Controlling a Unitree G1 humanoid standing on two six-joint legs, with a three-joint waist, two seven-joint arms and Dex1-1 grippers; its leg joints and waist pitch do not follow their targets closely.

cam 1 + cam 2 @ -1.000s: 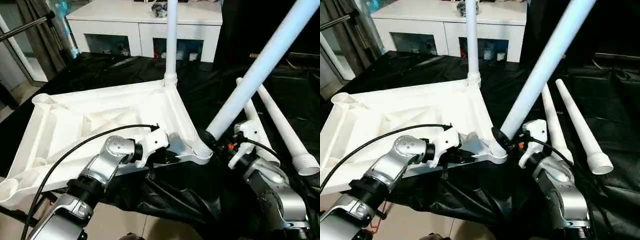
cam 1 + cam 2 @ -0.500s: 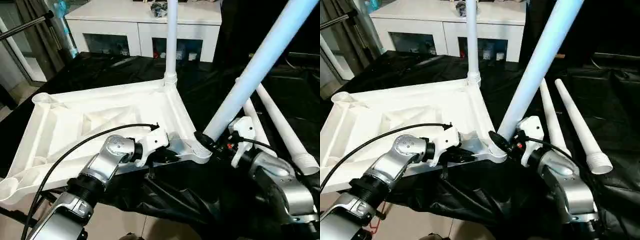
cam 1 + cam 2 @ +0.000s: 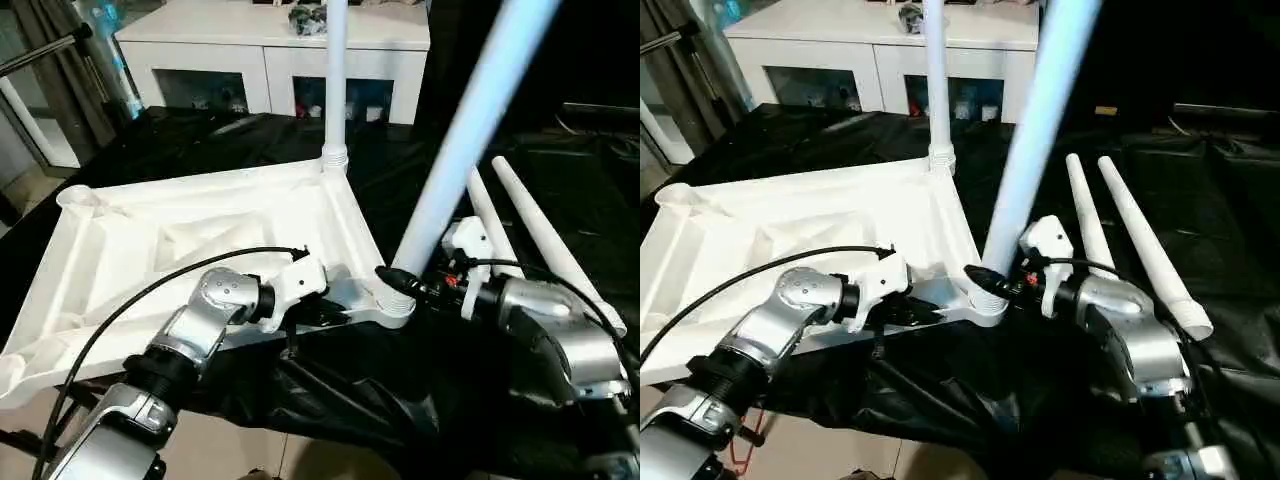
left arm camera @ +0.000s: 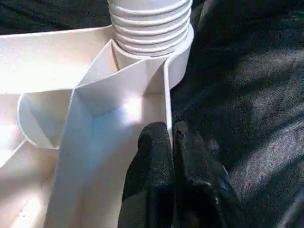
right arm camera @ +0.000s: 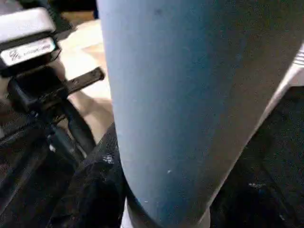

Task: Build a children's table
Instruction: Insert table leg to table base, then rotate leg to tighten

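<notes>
Left eye view: left jaws pinch tabletop [image 3: 180, 225] rim, right jaws seemingly grip leg [image 3: 455, 150], cabinet [image 3: 270, 40] behind.

The ribbed plastic rectangular tabletop [image 3: 200, 225] is white, like its long tapered tube legs [image 3: 470, 130]; the crumpled cloth [image 3: 400, 390] beneath is black.

Both raised legs, the slanted leg [image 3: 470, 130] and the upright leg [image 3: 335, 80], are cut off by the top edge; the slanted one is blurred.
</notes>
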